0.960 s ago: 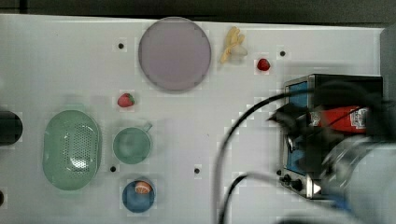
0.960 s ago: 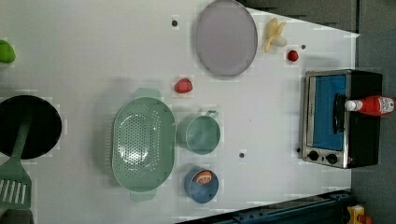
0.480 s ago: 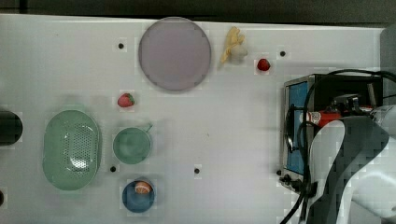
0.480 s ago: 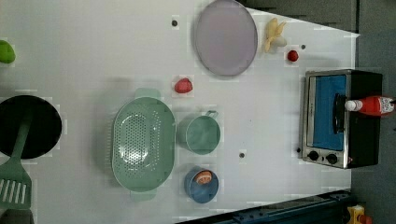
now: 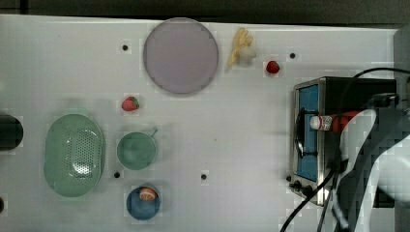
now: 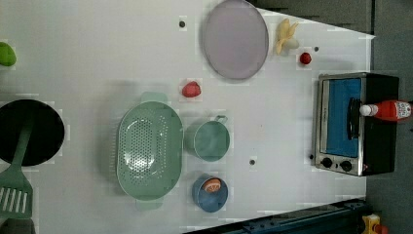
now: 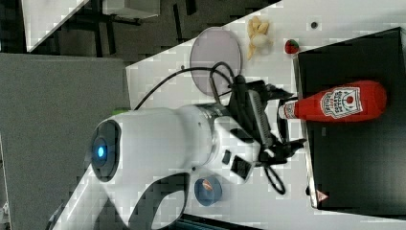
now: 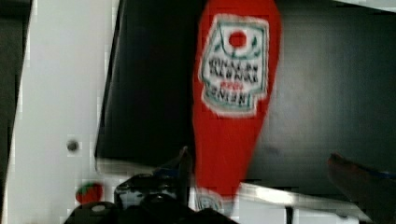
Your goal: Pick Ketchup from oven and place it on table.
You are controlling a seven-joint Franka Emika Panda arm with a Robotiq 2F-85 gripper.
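ketchup (image 6: 388, 110) lying flat atop oven (image 6: 355, 123), cap over door edge

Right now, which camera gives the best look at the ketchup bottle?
The right view: the ketchup lies unobstructed along the oven's top, label readable. The wrist view is close but blurred, the left view shows it small, and in the top view the arm covers most of it.

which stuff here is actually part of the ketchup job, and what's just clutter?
In play:
ketchup, lying on top of the oven
oven
table
pincer, open, at the bottle's cap end

Clutter:
lilac plate
green colander
green cup
blue bowl
two strawberries
black pan
spatula
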